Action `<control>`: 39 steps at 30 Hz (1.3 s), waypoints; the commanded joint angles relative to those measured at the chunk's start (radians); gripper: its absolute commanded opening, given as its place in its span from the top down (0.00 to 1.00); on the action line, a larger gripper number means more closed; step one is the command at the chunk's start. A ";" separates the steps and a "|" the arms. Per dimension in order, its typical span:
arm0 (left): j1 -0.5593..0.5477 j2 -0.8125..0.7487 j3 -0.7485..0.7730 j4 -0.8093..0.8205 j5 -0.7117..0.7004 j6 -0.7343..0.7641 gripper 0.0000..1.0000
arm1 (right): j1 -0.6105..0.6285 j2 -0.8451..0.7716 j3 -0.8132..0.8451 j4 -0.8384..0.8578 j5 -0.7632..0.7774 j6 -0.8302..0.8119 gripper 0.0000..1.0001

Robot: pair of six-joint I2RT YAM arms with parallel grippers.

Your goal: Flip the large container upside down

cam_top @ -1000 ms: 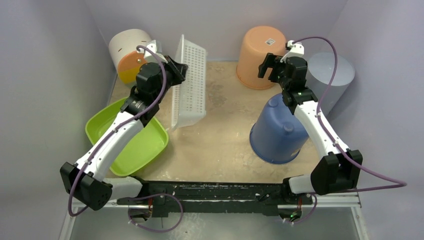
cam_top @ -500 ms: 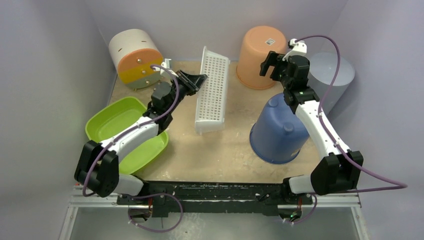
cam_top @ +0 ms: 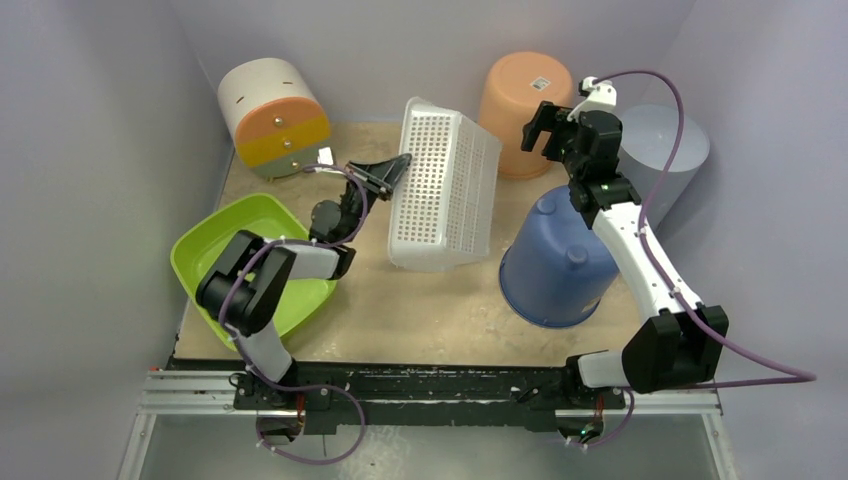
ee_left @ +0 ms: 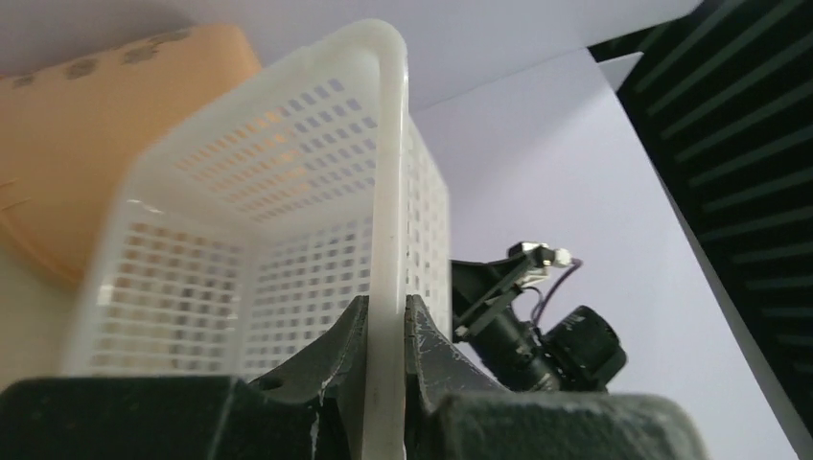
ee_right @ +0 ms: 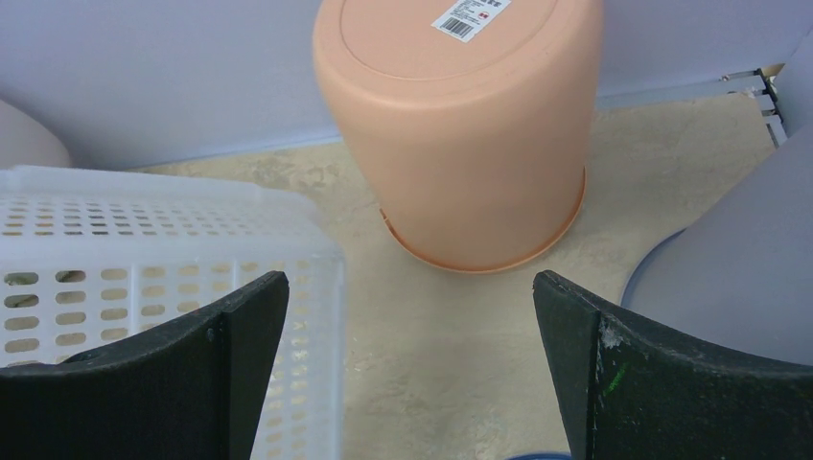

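The large container is a white perforated basket in the middle of the table. It is tipped over to the right, with its base turned upward and its lower edge on the tabletop. My left gripper is shut on its left rim. In the left wrist view that rim runs straight up between the two fingers of the left gripper. My right gripper hovers open to the right of the basket, near the orange bucket. In the right wrist view the right gripper holds nothing, and the basket's corner lies at the lower left.
An upturned orange bucket stands at the back, a grey bucket at the right wall and a blue bucket close to the basket's right. A green tub lies left, under my left arm. A cream and orange drum sits back left.
My left arm has swung right and folded down, carrying the basket's rim with it. The basket has gone from standing on edge to leaning over rightward. The right arm has barely moved.
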 commanded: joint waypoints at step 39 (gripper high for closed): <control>0.082 0.161 0.265 -1.146 -0.251 0.670 0.56 | -0.008 -0.001 0.023 0.043 -0.031 -0.025 0.00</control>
